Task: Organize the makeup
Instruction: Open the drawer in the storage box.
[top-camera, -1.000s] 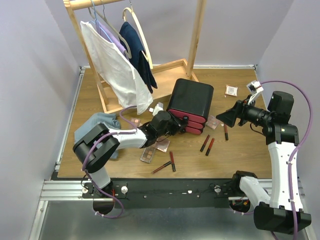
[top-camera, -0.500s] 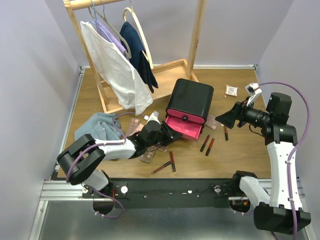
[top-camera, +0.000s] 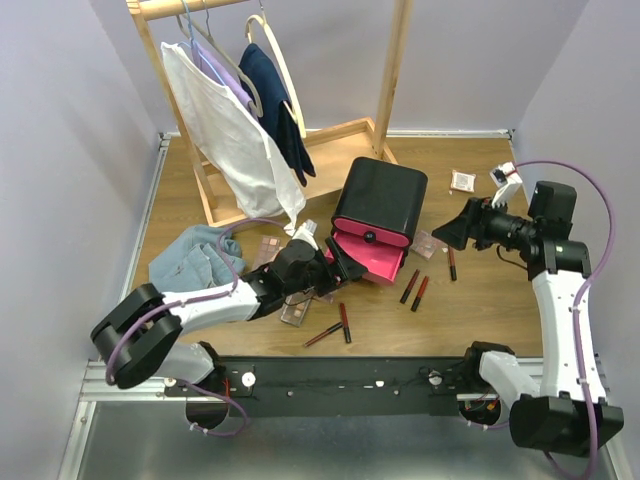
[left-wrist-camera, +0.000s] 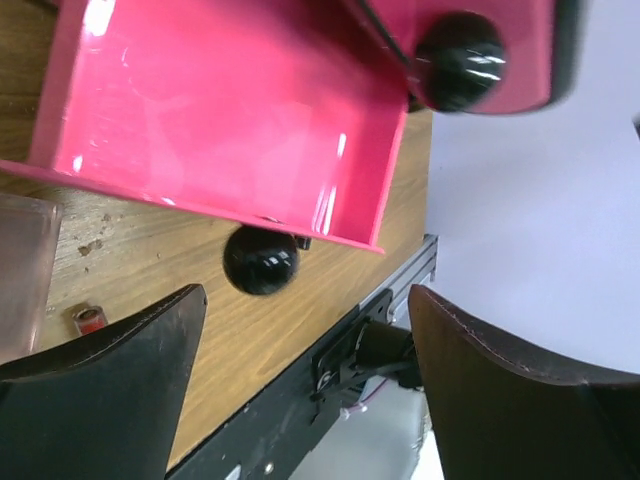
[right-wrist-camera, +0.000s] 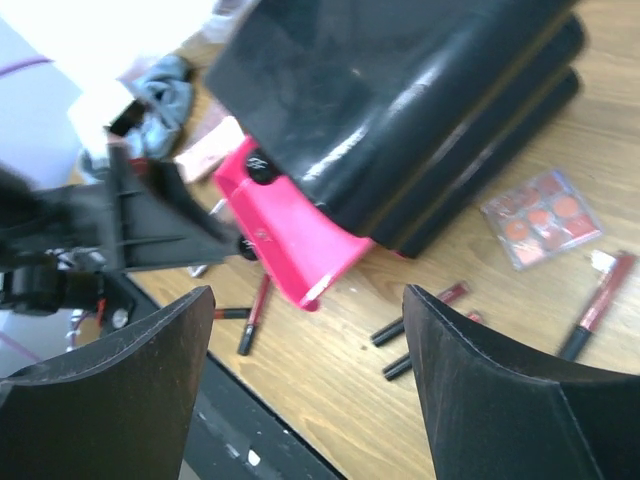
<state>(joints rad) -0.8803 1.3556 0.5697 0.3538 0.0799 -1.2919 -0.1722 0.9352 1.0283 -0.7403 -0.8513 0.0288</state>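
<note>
The black box (top-camera: 382, 198) stands mid-table with its middle pink drawer (top-camera: 368, 257) pulled out and empty (left-wrist-camera: 220, 110). My left gripper (top-camera: 343, 265) is open just in front of that drawer's round black knob (left-wrist-camera: 260, 260), not touching it (left-wrist-camera: 308, 295). The makeup lies loose on the wood: lip tubes (top-camera: 415, 289) (top-camera: 344, 322) (top-camera: 452, 263), eyeshadow palettes (top-camera: 296, 311) (top-camera: 428, 244) (top-camera: 268, 246), and a square blush case (top-camera: 462, 181). My right gripper (top-camera: 447, 234) hovers open to the right of the box, above the palette (right-wrist-camera: 540, 215) and lip tubes (right-wrist-camera: 420, 310), with nothing between its fingers (right-wrist-camera: 306, 292).
A wooden clothes rack (top-camera: 335, 148) with hanging garments (top-camera: 235, 125) stands at the back left. A light blue cloth (top-camera: 195, 255) lies at the left. The black rail (top-camera: 350, 375) runs along the table's near edge. The box's top drawer is shut.
The middle drawer slid out with my left gripper on its knob. That gripper has since opened, let the knob go and drawn back a little. The right arm barely moved.
</note>
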